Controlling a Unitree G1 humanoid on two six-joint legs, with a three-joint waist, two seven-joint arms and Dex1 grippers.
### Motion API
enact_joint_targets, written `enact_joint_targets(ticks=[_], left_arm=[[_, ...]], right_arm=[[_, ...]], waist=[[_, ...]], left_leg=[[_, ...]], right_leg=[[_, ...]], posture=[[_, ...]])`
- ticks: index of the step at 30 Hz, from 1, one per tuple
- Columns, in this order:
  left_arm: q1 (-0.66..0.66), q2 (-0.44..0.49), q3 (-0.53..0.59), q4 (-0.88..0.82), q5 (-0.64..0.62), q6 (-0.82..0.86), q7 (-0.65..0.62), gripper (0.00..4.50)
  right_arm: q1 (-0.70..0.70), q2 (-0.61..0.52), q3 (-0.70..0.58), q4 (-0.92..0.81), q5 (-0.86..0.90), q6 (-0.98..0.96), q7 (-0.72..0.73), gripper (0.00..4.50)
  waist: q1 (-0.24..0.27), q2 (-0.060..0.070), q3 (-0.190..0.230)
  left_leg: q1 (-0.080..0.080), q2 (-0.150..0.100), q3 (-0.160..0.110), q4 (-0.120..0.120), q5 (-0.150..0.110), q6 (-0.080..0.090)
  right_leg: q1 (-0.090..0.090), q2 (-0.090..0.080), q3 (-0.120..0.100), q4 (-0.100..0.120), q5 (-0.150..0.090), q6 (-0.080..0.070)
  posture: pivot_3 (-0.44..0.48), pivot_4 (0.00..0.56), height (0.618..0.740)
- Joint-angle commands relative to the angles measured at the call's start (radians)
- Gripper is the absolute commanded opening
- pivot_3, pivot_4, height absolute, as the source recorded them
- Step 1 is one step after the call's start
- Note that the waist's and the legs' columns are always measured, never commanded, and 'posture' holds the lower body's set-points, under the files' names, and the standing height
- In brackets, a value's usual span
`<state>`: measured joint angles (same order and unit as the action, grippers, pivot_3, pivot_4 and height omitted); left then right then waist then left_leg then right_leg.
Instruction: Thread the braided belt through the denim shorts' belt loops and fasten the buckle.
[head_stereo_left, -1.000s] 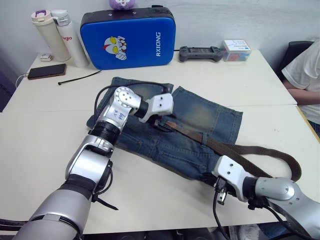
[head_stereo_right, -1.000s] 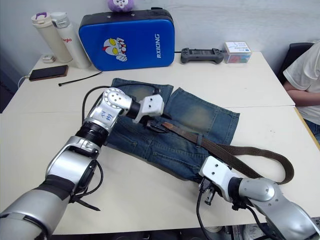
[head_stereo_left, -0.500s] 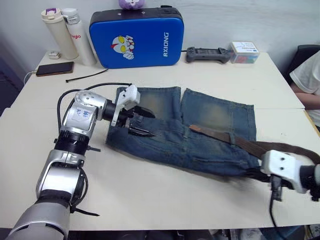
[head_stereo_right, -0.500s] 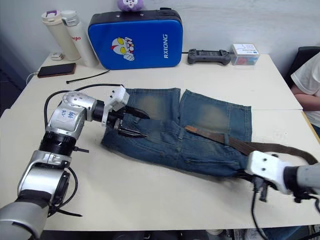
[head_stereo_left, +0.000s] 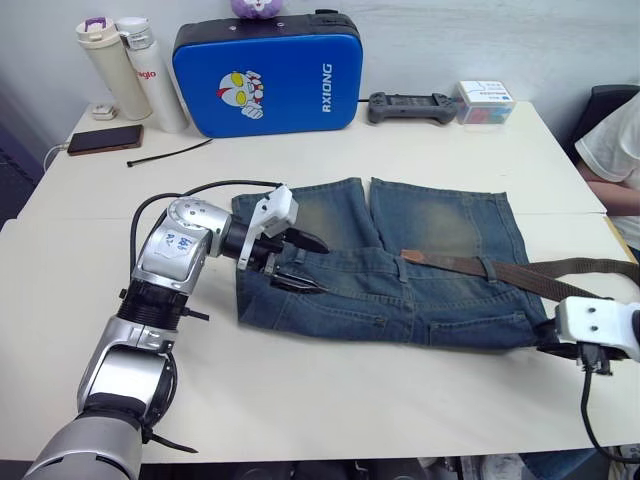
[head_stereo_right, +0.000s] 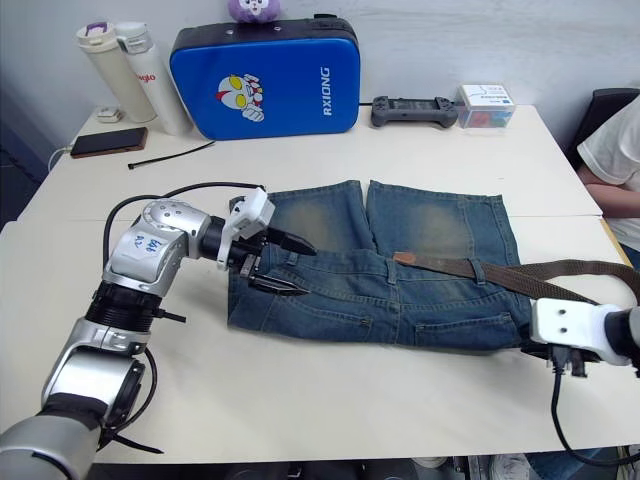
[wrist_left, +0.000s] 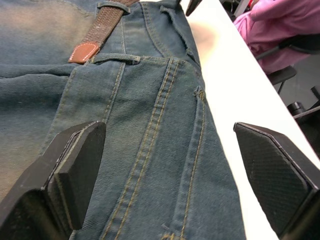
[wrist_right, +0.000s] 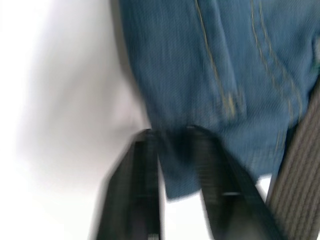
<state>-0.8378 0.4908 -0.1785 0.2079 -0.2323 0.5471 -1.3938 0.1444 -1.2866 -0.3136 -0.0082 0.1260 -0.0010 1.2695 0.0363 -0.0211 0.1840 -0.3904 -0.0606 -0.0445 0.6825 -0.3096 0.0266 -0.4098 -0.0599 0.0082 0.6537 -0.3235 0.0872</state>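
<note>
— White tabletop (head_stereo_left: 300, 400) under us, blue case (head_stereo_left: 265, 72) and flasks (head_stereo_left: 125, 60) along the far edge. Where do we have the denim shorts (head_stereo_left: 400, 270)?

— Flat in the middle, folded seat toward us, legs pointing away. Our right gripper (wrist_right: 172, 137) sits at the near right corner of the folded seat with its fingers pressed nearly together on the denim edge, so we judge it is pinning that end so the cloth lies taut.

— And the braided belt (head_stereo_left: 520, 275)?

— Partly fed. Its leather tip (wrist_left: 84, 52) lies on the waistband near the middle, and the strap passes under one of the belt loops (head_stereo_left: 486, 269) on the right half, then trails off the shorts toward the table's right edge. We cannot make out the buckle.

— Our left gripper (head_stereo_left: 300, 265)?

— Fingers (wrist_left: 75, 165) spread wide, holding nothing, hovering over the left half of the waistband and aimed along it at the tip. We think that stance is for taking the tip and drawing it leftward through the remaining loops.

— Risk?

— Tugging may bunch the denim if the right corner slips.
</note>
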Motion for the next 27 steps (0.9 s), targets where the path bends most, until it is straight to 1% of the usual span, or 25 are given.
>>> enact_joint_targets(ticks=[1,2,3,4,6,10,11,12,14,15,17,18,20,21,23,24,27], left_arm=[[-0.002,-0.005,-0.003,-0.043,-0.032,0.01,0.016,4.5],[-0.002,-0.006,-0.004,-0.045,-0.035,0.012,0.019,4.5],[-0.002,-0.006,-0.004,-0.045,-0.037,0.012,0.022,4.5],[-0.002,-0.005,-0.004,-0.046,-0.04,0.012,0.024,4.5],[-0.001,-0.003,-0.003,-0.043,-0.029,-0.004,0.045,4.5],[0.003,-0.011,0.015,-0.046,-0.036,-0.012,0.092,4.5],[0.0,-0.021,0.032,-0.044,-0.038,-0.013,0.127,4.5],[-0.003,-0.027,0.042,-0.043,-0.04,-0.013,0.153,4.5],[-0.004,-0.035,0.067,-0.06,-0.053,-0.003,0.192,4.5],[0.0,-0.034,0.076,-0.079,-0.064,0.011,0.2,4.5],[0.015,-0.028,0.084,-0.121,-0.079,0.028,0.213,4.5],[0.022,-0.025,0.083,-0.137,-0.084,0.034,0.22,4.5],[0.032,-0.02,0.082,-0.16,-0.09,0.041,0.233,4.5],[0.036,-0.019,0.083,-0.169,-0.092,0.044,0.244,4.5],[0.042,-0.023,0.091,-0.185,-0.097,0.052,0.269,4.5],[0.043,-0.024,0.095,-0.192,-0.104,0.058,0.278,4.5],[0.049,-0.02,0.101,-0.219,-0.132,0.077,0.289,4.5]], right_arm=[[-0.021,-0.021,-0.127,-0.109,0.097,0.165,0.032,3.44],[-0.033,-0.02,-0.157,-0.144,0.137,0.238,0.036,3.88],[-0.062,-0.015,-0.198,-0.189,0.216,0.349,0.031,4.42],[-0.084,-0.011,-0.227,-0.221,0.271,0.43,0.026,4.42],[-0.18,0.037,-0.273,-0.284,0.407,0.628,-0.089,4.42],[-0.273,0.154,-0.297,-0.429,0.626,0.956,-0.301,4.42],[-0.325,0.241,-0.295,-0.459,0.719,1.052,-0.427,4.42],[-0.365,0.302,-0.297,-0.478,0.785,1.119,-0.519,4.42],[-0.435,0.481,-0.314,-0.481,0.927,1.258,-0.752,4.42],[-0.431,0.571,-0.311,-0.462,1.051,1.269,-0.912,4.42],[-0.377,0.707,-0.277,-0.44,1.325,1.191,-1.248,4.42],[-0.346,0.735,-0.25,-0.44,1.444,1.136,-1.384,4.42],[-0.306,0.748,-0.203,-0.449,1.622,1.036,-1.576,4.42],[-0.285,0.784,-0.167,-0.451,1.713,0.95,-1.697,4.42],[-0.246,0.869,-0.108,-0.466,1.823,0.807,-1.868,4.42],[-0.237,0.901,-0.09,-0.473,1.842,0.757,-1.918,4.42],[-0.246,0.981,-0.076,-0.486,1.846,0.648,-1.997,4.42]], waist=[[-0.004,0.0,0.0],[-0.007,0.0,0.0],[-0.008,0.0,0.0],[-0.009,0.001,0.0],[-0.014,0.001,0.0],[-0.01,0.0,0.0],[-0.008,0.0,0.0],[-0.008,0.0,0.0],[-0.009,0.0,0.0],[-0.009,0.0,0.0],[-0.009,0.0,0.0],[-0.008,0.001,0.0],[-0.011,0.004,0.0],[-0.013,0.005,0.0],[-0.015,0.004,-0.001],[-0.017,0.004,-0.001],[-0.025,0.005,-0.001]], left_leg=[[0.0,0.0,0.0,0.0,0.0,0.0],[0.0,0.0,0.0,0.0,0.0,-0.001],[0.0,0.0,0.0,0.0,0.0,-0.001],[0.0,0.0,0.0,0.0,0.0,-0.001],[0.0,0.001,0.0,0.0,0.0,-0.001],[0.0,0.002,-0.003,-0.001,-0.001,-0.003],[0.0,0.002,-0.003,-0.001,-0.001,-0.003],[-0.001,0.002,-0.003,0.0,-0.001,-0.003],[-0.001,0.001,-0.002,0.0,-0.001,-0.003],[-0.001,0.001,-0.003,0.0,-0.001,-0.003],[-0.001,0.002,-0.004,0.0,-0.001,-0.003],[-0.001,0.002,-0.004,-0.002,-0.001,-0.003],[-0.002,0.001,-0.003,-0.002,0.0,-0.003],[-0.003,0.001,-0.002,-0.002,-0.001,-0.003],[-0.002,0.001,-0.001,-0.001,0.0,-0.002],[-0.001,0.001,-0.001,-0.001,0.0,-0.003],[-0.001,0.002,-0.001,-0.002,0.0,-0.003]], right_leg=[[0.0,0.0,0.0,0.0,0.0,0.0],[0.0,0.0,0.0,0.0,0.0,0.0],[0.0,0.0,0.0,0.0,0.0,0.0],[0.0,0.0,0.0,0.0,0.0,0.0],[0.0,0.0,0.0,0.0,0.0,0.0],[0.0,0.001,-0.001,-0.001,-0.001,-0.002],[0.0,0.001,-0.001,-0.001,-0.001,-0.002],[0.0,0.0,-0.001,-0.001,-0.001,-0.002],[0.0,0.0,-0.001,-0.001,-0.001,-0.002],[0.0,0.0,-0.001,-0.001,-0.001,-0.002],[0.0,0.0,-0.001,0.001,-0.001,-0.002],[-0.001,0.0,-0.001,0.002,-0.001,-0.002],[-0.004,-0.001,-0.001,0.004,-0.002,-0.003],[-0.004,-0.001,-0.001,0.004,-0.002,-0.003],[-0.004,-0.001,0.0,0.003,-0.001,-0.003],[-0.002,0.0,0.0,0.003,-0.001,-0.003],[-0.003,0.0,0.0,0.004,-0.001,-0.003]], posture=[[0.0,0.15,0.74],[0.0,0.15,0.74],[0.0,0.15,0.74],[0.0,0.15,0.74],[0.0,0.15,0.74],[0.0,0.15,0.74],[0.0,0.15,0.74],[0.0,0.15,0.74],[0.0,0.15,0.74],[0.0,0.15,0.74],[0.0,0.15,0.74],[0.0,0.15,0.74],[0.0,0.15,0.74],[0.0,0.15,0.74],[0.0,0.15,0.74],[0.0,0.15,0.74],[0.0,0.15,0.74]])
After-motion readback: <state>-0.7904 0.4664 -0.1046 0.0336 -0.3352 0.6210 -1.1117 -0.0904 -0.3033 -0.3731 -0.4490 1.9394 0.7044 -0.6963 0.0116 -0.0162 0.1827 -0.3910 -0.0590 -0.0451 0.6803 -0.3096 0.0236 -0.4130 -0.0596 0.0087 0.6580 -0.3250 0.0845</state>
